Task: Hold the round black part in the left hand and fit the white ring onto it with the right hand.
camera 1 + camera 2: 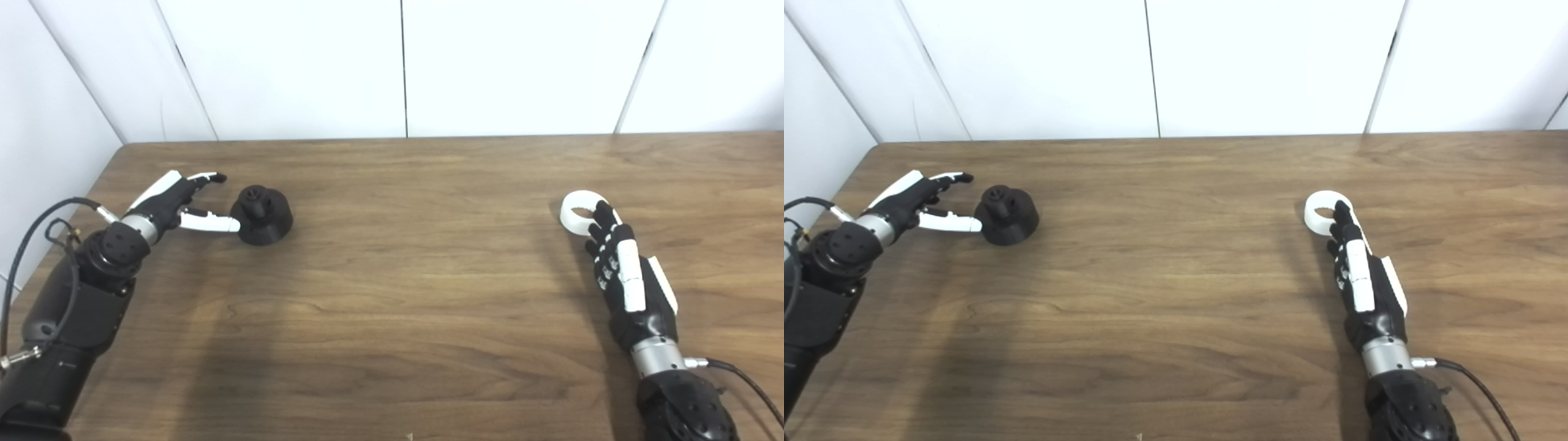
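While both parts lie apart on the table (392,306), left hand (174,205), fingers spread wide, flanks the black part (264,215) at nine o'clock, ready to grasp; right hand (618,269), holding nothing, fingertips (603,211) over the white ring (579,211), at six o'clock

round black part (263,215) left, white ring (580,212) right

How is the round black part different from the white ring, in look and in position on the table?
The round black part is a dark, solid disc with a knob on top; the white ring is pale with an open hole. The black part lies at the table's left, beside the open left robot hand; the ring lies at the right, at the right robot hand's fingertips. Both rest on the wooden table, unlifted.
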You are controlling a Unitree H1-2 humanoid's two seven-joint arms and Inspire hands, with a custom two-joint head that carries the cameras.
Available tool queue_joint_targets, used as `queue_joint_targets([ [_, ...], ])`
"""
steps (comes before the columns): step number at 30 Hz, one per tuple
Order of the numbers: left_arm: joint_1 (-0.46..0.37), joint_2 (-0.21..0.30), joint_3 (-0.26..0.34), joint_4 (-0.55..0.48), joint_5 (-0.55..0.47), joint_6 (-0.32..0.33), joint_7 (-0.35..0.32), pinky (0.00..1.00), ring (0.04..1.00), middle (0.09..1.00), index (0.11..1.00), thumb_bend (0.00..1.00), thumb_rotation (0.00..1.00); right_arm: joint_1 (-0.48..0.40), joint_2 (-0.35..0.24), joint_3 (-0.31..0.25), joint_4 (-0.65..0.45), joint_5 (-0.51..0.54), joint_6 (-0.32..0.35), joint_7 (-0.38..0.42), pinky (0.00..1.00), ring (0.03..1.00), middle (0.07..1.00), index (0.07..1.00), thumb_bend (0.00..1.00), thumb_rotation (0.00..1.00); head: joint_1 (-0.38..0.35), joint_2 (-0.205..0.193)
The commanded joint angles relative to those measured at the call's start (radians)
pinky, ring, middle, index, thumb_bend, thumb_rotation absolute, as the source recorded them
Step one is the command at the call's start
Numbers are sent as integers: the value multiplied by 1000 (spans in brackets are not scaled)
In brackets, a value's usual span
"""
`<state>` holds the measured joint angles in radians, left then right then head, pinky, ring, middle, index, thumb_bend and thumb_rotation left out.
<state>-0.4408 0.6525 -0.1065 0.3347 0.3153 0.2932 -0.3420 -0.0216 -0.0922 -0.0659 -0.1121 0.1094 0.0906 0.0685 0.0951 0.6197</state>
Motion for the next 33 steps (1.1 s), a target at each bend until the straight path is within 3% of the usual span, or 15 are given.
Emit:
queue_joint_targets([
  [1, -32, 13, 26, -39, -4, -21, 33, 947, 992, 980, 902, 1000, 426, -27, 0, 3, -6, 2, -34, 5, 1000, 1000, 990, 969, 465, 1000, 0, 0],
  [17, -26, -3, 55, -37, -14, -35, 39, 957, 987, 967, 891, 996, 431, -34, 0, 11, 7, -6, -36, 7, 1000, 1000, 995, 976, 484, 1000, -1, -6],
  [22, -23, -24, 83, -45, -42, -12, 41, 953, 981, 963, 883, 1000, 429, -33, 0, 12, 17, -10, -44, 9, 1000, 1000, 995, 975, 498, 1000, -3, -7],
  [33, -16, -26, 103, -60, -93, -27, 21, 940, 969, 956, 879, 1000, 406, -38, -3, 10, 32, -17, -45, 9, 1000, 1000, 995, 977, 484, 1000, 0, -6],
])
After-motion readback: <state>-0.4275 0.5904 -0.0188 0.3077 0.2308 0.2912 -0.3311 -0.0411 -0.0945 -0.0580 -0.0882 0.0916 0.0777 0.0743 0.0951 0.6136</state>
